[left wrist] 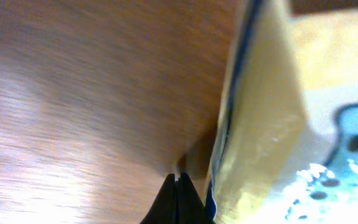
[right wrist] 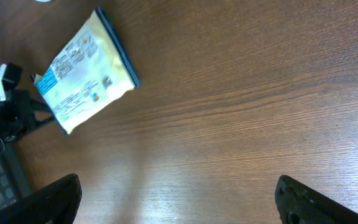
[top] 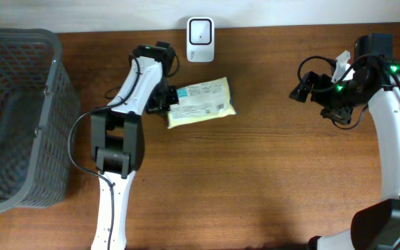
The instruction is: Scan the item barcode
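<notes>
Left gripper (left wrist: 179, 190): pinched right shut, the packet's thin edge between the tips. It's moving, at the packet's 9 o'clock edge, pinching it.
Packet (top: 201, 103): yellow and white pouch held up at a tilt by the left gripper, print side up, a bit toward 11 o'clock from the table's middle.
Scanner (top: 200, 30): little white box at the packet's 12 o'clock, near but apart.
Right gripper (right wrist: 179, 202): spread wide, holding nothing, hanging way over at 3 o'clock.
Basket (top: 47, 48): grey mesh one at 9 o'clock, not involved right now.
Handling guess: looks light, soft and crinkly, probably slippery film. I reckon it'll flop if grabbed by a corner.
Where to grab: I'd go for the flat sealed strip on the 9 o'clock side and pinch across it, as that shut pincer is doing now.
Barcode: can't make out where it is from here.
</notes>
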`<act>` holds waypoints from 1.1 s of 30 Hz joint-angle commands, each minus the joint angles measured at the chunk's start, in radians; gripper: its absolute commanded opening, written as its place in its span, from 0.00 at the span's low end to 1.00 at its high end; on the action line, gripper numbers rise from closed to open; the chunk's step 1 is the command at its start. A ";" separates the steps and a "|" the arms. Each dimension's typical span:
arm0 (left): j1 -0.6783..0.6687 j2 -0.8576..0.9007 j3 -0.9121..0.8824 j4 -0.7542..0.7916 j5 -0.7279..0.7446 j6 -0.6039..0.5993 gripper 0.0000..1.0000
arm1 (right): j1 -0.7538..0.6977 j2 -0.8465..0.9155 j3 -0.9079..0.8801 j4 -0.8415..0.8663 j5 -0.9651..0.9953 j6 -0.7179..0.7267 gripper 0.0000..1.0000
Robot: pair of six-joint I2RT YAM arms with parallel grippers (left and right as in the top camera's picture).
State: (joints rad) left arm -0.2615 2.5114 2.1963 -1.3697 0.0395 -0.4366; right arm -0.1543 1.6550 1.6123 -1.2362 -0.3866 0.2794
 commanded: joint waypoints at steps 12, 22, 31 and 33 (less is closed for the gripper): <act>-0.037 -0.015 0.126 -0.039 0.081 0.046 0.91 | 0.004 -0.005 -0.003 -0.001 0.005 -0.010 0.98; -0.043 -0.014 0.011 0.153 0.095 0.046 0.06 | 0.004 -0.005 -0.003 -0.001 0.005 -0.010 0.98; 0.027 -0.104 0.435 -0.063 -0.427 0.338 0.00 | 0.004 -0.005 -0.003 -0.001 0.005 -0.010 0.98; 0.024 -0.105 0.506 -0.067 -0.656 0.488 0.00 | 0.004 -0.005 -0.003 -0.001 0.005 -0.010 0.98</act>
State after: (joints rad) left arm -0.2298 2.4519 2.6247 -1.4326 -0.3237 -0.1589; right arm -0.1543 1.6550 1.6123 -1.2362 -0.3866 0.2794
